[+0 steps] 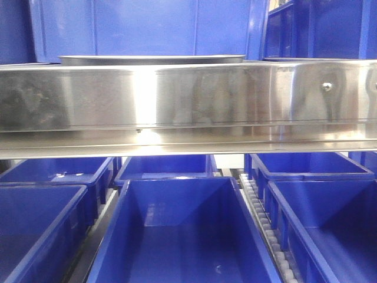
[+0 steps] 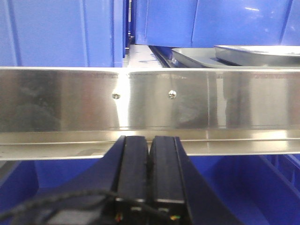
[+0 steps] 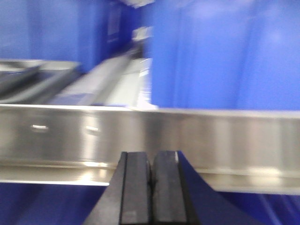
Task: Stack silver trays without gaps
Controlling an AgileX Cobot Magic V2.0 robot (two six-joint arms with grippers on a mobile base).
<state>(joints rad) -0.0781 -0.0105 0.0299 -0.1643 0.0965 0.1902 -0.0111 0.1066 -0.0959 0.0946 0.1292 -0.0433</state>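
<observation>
My left gripper was shut tight, its two black fingers pressed flat together with nothing between them. My right gripper was just the same, closed up and holding nothing, though the picture from that wrist was blurry. Both grippers sat low, in front of a long shiny rail that ran from side to side. The silver trays were up on the shelf behind that rail, not touching me at all. From my left wrist I saw them off to the right, one tray lying on top of another with its near end lifted, so they did not sit snug. From the front, only a thin gray edge of a tray peeked over the rail. Tall blue bins stood behind the trays. Under the rail were open blue boxes in rows.
</observation>
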